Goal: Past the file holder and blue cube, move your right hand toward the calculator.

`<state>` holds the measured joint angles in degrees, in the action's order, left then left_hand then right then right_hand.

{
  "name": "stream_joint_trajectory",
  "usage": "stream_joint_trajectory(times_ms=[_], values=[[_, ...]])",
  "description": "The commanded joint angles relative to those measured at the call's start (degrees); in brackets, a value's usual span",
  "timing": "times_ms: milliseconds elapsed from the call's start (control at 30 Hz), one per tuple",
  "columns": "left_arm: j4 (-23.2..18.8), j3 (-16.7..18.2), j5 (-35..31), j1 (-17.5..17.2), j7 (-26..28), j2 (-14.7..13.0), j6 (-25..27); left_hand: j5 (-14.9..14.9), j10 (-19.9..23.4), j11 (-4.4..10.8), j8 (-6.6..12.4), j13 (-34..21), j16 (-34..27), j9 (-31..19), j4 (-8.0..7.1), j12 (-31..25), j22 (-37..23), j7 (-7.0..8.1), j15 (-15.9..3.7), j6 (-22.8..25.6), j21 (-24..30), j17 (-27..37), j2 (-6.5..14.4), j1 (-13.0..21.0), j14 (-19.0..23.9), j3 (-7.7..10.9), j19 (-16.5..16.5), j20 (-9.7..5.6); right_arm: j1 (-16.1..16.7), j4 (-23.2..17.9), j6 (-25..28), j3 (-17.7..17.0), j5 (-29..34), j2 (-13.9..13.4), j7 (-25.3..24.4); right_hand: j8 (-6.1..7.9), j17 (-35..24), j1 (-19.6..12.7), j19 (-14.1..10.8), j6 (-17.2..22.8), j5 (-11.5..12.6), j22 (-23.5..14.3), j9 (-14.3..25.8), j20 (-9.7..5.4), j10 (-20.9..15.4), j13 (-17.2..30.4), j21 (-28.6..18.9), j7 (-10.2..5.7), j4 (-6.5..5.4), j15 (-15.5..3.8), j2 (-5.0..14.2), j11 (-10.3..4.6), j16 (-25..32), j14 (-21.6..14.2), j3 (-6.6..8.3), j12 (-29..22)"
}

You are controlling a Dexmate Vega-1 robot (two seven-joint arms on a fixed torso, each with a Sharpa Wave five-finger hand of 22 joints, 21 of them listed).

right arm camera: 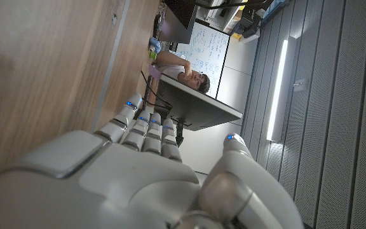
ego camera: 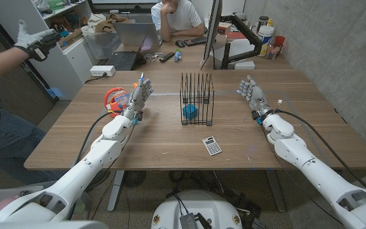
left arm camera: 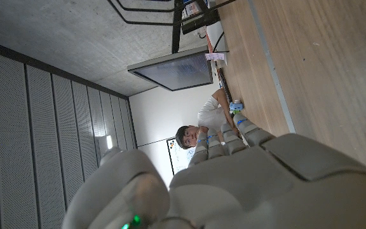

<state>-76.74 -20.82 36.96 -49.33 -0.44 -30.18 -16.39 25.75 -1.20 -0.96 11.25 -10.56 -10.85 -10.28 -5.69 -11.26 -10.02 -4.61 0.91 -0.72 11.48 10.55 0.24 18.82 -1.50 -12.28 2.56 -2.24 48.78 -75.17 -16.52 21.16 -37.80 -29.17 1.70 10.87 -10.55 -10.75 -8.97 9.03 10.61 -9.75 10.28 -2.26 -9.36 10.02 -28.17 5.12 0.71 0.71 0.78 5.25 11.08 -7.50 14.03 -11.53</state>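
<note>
**A:** Where is your right hand?

**B:** My right hand (ego camera: 251,93) is held upright above the wooden counter (ego camera: 323,137), well to the right of the file holder (ego camera: 197,98). Its fingers reach up and lie a little apart, and it holds nothing. In the right wrist view I see the palm side of that hand (right arm camera: 145,178) with the counter running alongside it.

**A:** And the calculator?

**B:** The calculator (ego camera: 211,145) lies flat on the counter, nearer to me than the file holder and slightly to the holder's right. It is well apart from my right hand, with bare wood between them.

**A:** What about the blue cube?

**B:** The blue cube (ego camera: 189,112) sits inside the black wire file holder, at the holder's near left corner. The holder stands upright at about the middle of the counter.

**A:** Your other hand?

**B:** My left hand (ego camera: 139,94) is raised to the left of the file holder, fingers up and somewhat spread, gripping nothing. Just beyond it, farther left of the holder, lies an orange ring-shaped thing (ego camera: 115,99); I cannot tell what it is. The left wrist view shows the palm side of that hand (left arm camera: 234,184).

**A:** Anyone around?

**B:** A person (ego camera: 178,18) sits at a desk behind the counter, beyond the file holder, and a gloved hand (ego camera: 33,41) holding a dark device reaches in far to the holder's left.
</note>
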Motion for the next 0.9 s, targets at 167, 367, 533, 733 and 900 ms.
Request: stream_joint_trajectory(times_ms=[167, 367, 533, 733, 900], values=[[-0.83, -0.07, -0.3, -0.06, 0.15, -0.33, 0.67, 0.18, -0.21, -0.58, 0.17, -0.22, -0.03, -0.28, 0.02, -0.3, -0.25, -0.44, 0.25, -0.06, -0.05, 0.12, 0.38, 0.79, -0.63, -0.31, -0.15, -0.68, 0.91, -1.06, 0.8, -0.24, -0.43, -0.67, 0.11, 0.47, -0.2, -0.38, -0.47, 0.74, 0.37, -0.27, 0.31, -1.8, -0.79, 0.32, 0.05, -0.12, 0.05, 0.3, 0.11, 0.01, 0.33, -0.82, 0.4, -0.32], [-0.3, -0.31, -0.32, 0.36, -0.51, -0.27, 0.65, 0.19, -0.33, -0.66, 0.15, -0.22, 0.08, -0.28, 0.03, -0.25, -0.26, -0.31, 0.47, -0.05, -0.19, 0.13, 0.59, 0.93, -0.91, -0.32, -0.56, -0.47, 0.86, -1.69, 0.69, -0.05, 0.28, -0.9, -0.25, 0.48, -0.21, -0.34, -0.59, 0.84, 0.36, -0.28, 0.32, -1.8, -0.91, 0.32, 0.2, -0.22, 0.07, 0.35, 0.13, 0.02, 0.4, -1.06, 0.36, -0.35], [0.08, -0.55, -0.34, 0.82, -0.98, -0.24, 0.9, 0.2, -0.31, -0.67, 0.12, -0.22, 0.08, -0.29, 0.03, -0.25, -0.27, -0.24, 0.47, -0.1, -0.25, 0.13, 0.72, 1.01, -0.92, -0.33, -0.78, -0.38, 0.85, -1.81, 0.87, 0.02, 0.4, -0.95, -0.42, 0.49, -0.22, -0.34, -0.67, 0.92, 0.37, -0.28, 0.32, -1.79, -0.98, 0.33, 0.28, -0.33, 0.09, 0.3, 0.17, -0.16, 0.39, -1.09, 0.35, -0.37], [0.78, -0.99, -0.37, 1.56, -1.75, -0.22, 1.47, 0.21, -0.23, -0.62, 0.19, -0.21, 0.07, -0.29, 0.03, -0.28, -0.28, -0.18, 0.53, 0.12, -0.26, 0.13, 0.93, 1.14, -0.93, -0.34, -0.9, -0.25, 1.26, -2.26, 0.87, -0.16, 0.64, -1.36, -0.83, 0.49, -0.22, -0.37, -0.76, 1.03, 0.38, -0.29, 0.33, -1.77, -1.09, 0.34, 0.43, -0.44, 0.13, 0.37, 0.25, -0.18, 0.38, -1.15, 0.36, -0.4], [1.22, -1.09, -0.23, 1.91, -2.13, -0.12, 1.64, 0.22, -0.18, -0.51, 0.22, -0.21, 0.05, -0.3, 0.03, -0.29, -0.28, -0.05, 0.52, 0.22, -0.27, 0.14, 1.05, 1.23, -0.9, -0.35, -1.01, -0.13, 1.94, -2.89, 0.85, -0.49, 0.49, -1.86, -0.95, 0.53, -0.22, -0.39, -0.86, 1.21, 0.38, -0.3, 0.34, -1.7, -1.29, 0.35, 0.59, -0.62, 0.17, 0.47, 0.32, -0.17, 0.39, -1.26, 0.35, -0.46]])
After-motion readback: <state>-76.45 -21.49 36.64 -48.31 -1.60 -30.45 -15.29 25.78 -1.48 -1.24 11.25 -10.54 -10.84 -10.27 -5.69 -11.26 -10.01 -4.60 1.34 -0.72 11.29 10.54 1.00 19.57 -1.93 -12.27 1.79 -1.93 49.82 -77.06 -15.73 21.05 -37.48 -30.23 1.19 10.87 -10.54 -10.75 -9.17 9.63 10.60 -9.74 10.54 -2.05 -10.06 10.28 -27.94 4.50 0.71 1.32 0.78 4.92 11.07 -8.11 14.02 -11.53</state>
